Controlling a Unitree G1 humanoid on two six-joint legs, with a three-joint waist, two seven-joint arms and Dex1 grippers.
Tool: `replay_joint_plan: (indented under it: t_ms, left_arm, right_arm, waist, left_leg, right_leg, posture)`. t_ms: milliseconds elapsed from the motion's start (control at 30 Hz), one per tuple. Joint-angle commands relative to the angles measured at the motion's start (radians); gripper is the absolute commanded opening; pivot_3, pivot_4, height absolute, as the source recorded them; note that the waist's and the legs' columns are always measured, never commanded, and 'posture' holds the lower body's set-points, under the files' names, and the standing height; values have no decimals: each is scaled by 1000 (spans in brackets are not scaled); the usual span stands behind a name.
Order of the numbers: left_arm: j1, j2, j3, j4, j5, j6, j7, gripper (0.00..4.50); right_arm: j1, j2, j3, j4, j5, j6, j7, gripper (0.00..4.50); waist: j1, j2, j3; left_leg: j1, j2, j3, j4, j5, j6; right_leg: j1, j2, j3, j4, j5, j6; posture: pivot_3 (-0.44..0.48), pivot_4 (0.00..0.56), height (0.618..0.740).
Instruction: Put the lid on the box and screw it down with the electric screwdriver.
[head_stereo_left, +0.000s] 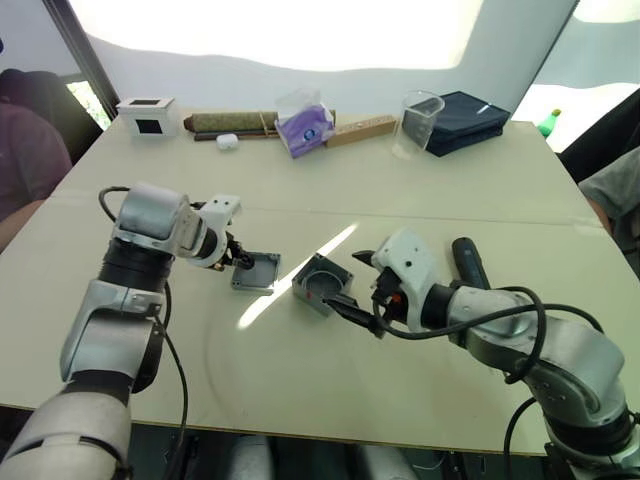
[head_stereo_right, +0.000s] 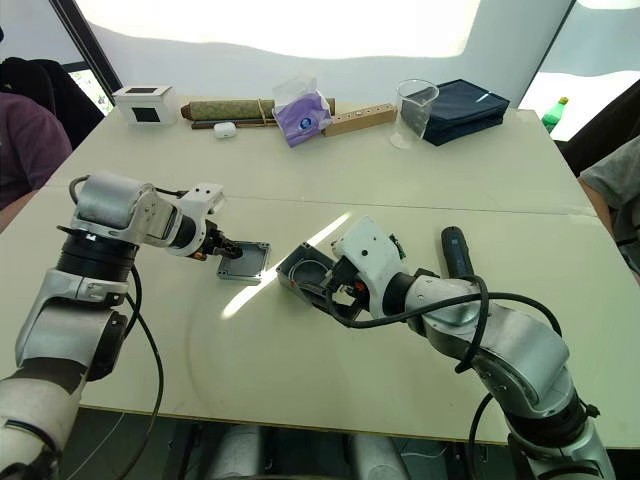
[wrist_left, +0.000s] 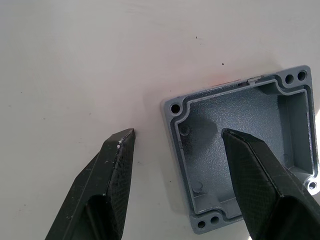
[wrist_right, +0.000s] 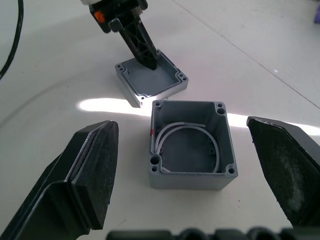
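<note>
Lid (wrist_left: 240, 155) lies hollow side up on the table (head_stereo_left: 420, 190), just left of the box (wrist_right: 190, 145). Left gripper (wrist_left: 177, 142), nearer, is spread astride one lid wall, one finger inside. Right gripper (wrist_right: 185, 150) gapes wide, the box between its fingers, untouched. Electric screwdriver (head_stereo_left: 470, 262) lies beyond the right arm. No writing is legible.

Both arms wear silver-grey rounded shells joined by black segments, with loose black cables looping alongside them. The left gripper (head_stereo_left: 243, 262) sits on a white wrist block with small dark screw holes; its 2 black fingers (wrist_left: 112, 170) are tapered wedges with a fine cross-hatched texture. The right gripper (head_stereo_left: 365, 290) has a white housing with an orange-red spot, and 2 broad black fingers (wrist_right: 87, 175) with flat matte pads.
</note>
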Motion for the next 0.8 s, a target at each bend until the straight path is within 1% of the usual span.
replay_joint_plan:
  t_ms: [33,100,133,167,200,367,433,500,533,633,700,767,800]
  left_arm:
    - [47,-15,3,7,-21,8,35,1695]
    - [63,-21,8,0,-32,8,52,765]
    - [67,-24,10,-2,-36,8,59,586]
    - [71,-26,11,-7,-37,8,67,115]
    - [77,-27,13,-14,-39,8,74,41]
    - [97,-65,85,-51,-34,8,118,41]
    - [99,-83,136,-80,-24,-44,126,41]
    - [87,-92,189,-69,-20,-101,131,41]
    - [83,-90,212,-55,-14,-146,134,41]
    - [82,-81,270,-20,-2,-354,126,41]
    - [80,-103,331,-15,-28,-520,101,41]
    - [77,-127,372,-16,-50,-600,94,41]
    - [81,-135,371,-30,-44,-650,92,41]
  right_arm:
    - [-2,13,-38,-43,4,4,-12,4500]
    - [-2,10,-45,-41,4,7,-10,4500]
    - [-3,7,-47,-40,3,8,-8,4500]
    - [-5,4,-50,-38,2,8,-4,4500]
    - [-8,2,-52,-36,2,9,-1,4500]
    - [-21,-12,-62,-12,-5,-1,25,4500]
    - [-19,2,-86,2,2,-6,27,4500]
    - [-15,20,-123,19,19,-13,30,4500]
    - [-15,27,-140,28,29,-15,34,4500]
    - [-28,70,-202,72,69,-25,35,4500]
    - [-59,115,-208,137,64,-55,32,4500]
    - [-88,155,-207,197,49,-70,16,4500]
    - [-110,175,-200,236,36,-68,3,4500]
  waist:
    - [0,2,-1]
    - [0,3,-3]
    - [0,3,-3]
    - [0,3,-4]
    - [0,4,-5]
    - [1,8,-9]
    - [2,9,-10]
    - [8,9,-9]
    - [11,9,-9]
    - [15,7,-8]
    - [15,7,-8]
    - [18,7,-8]
    - [20,7,-8]
  left_leg:
    - [0,0,0,0,0,0]
    - [0,0,0,0,0,0]
    - [0,0,0,0,0,0]
    - [0,0,0,0,0,0]
    - [0,0,0,0,0,0]
    - [1,0,0,0,0,0]
    - [1,-1,0,0,0,0]
    - [1,-1,0,0,0,0]
    - [1,-1,0,0,0,0]
    - [0,-1,0,0,0,-1]
    - [0,-1,0,-1,1,-1]
    - [0,0,1,-2,1,-2]
    - [0,0,1,-2,1,-2]
  right_leg:
    - [0,0,0,0,0,0]
    - [0,0,0,0,0,0]
    - [0,0,0,0,0,0]
    - [0,0,0,0,0,0]
    - [1,0,0,0,0,0]
    - [1,0,0,0,0,0]
    - [1,0,0,0,0,0]
    - [1,0,0,0,0,0]
    - [1,0,0,0,0,0]
    - [0,0,0,0,0,0]
    - [-1,0,0,0,0,0]
    - [-2,0,1,0,0,0]
    - [-2,0,1,0,0,0]
  posture:
    - [0,150,739]
    - [0,150,739]
    - [0,150,739]
    - [0,150,739]
    - [0,150,739]
    - [0,150,739]
    - [0,150,739]
    - [0,150,739]
    - [0,150,739]
    - [0,150,739]
    - [0,150,739]
    - [0,150,739]
    - [0,150,739]
